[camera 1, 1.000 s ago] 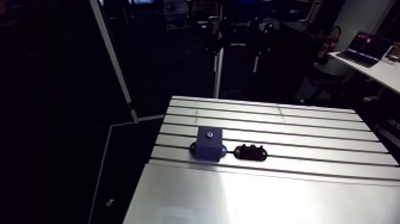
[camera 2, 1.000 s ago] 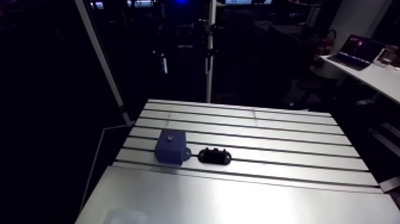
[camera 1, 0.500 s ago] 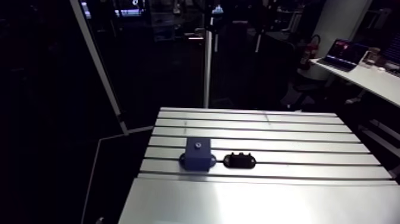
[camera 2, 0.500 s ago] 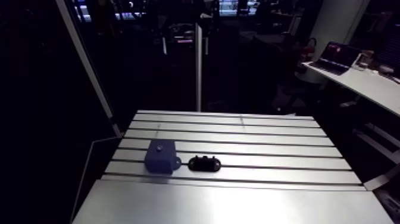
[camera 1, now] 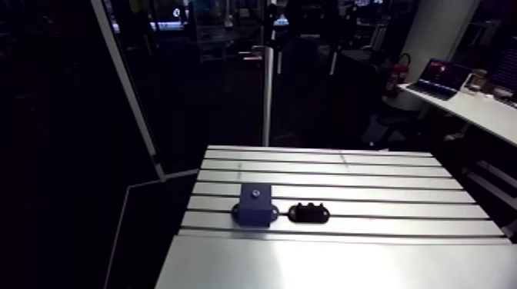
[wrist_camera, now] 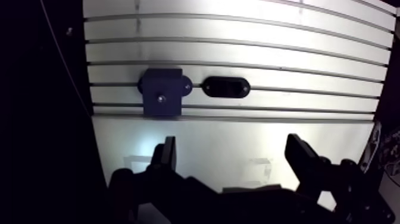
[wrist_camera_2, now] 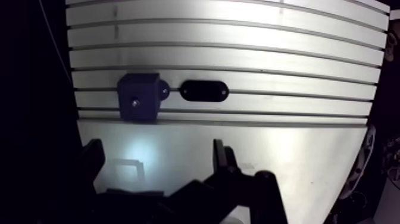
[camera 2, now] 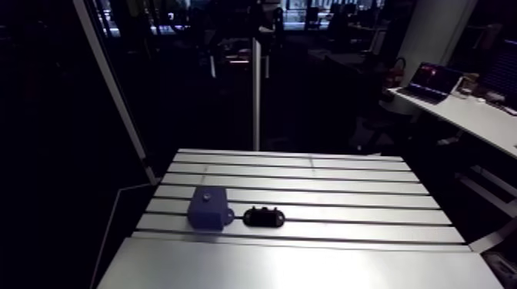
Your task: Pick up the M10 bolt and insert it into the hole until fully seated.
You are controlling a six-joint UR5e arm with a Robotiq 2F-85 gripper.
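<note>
Arm view takes in the slotted aluminium table [camera 1: 385,184], its ribs and grooves running across and a smooth plate [camera 1: 346,261] covering the near part. The gripper shows at the top of this view.

In the wrist view the gripper [wrist_camera: 233,158] hangs above that smooth plate. Its two dark fingers [wrist_camera: 165,156] stand wide apart, with nothing between them but bare metal. They hold nothing and touch nothing.

Ahead of the gripper and well clear of it, on the grooved part just past the plate's edge, sits a dark blue block [wrist_camera: 161,93]. It is box-shaped, with a small rounded ear at its foot on either side, and both ears lie along one groove. It stands close to the table's side edge, next to the dark floor.

Just beside the block, on the same groove and farther from that edge, lies a black oval holder [wrist_camera: 226,87]. It is lower than the block, and the arm view shows small bumps along its top. It does not touch the block's nearer ear.

On the block's top face is a small bright round spot [wrist_camera: 159,99]. It may be the M10 bolt's head or the rim of the hole; which one is not clear, and the bolt cannot be made out elsewhere.
</note>
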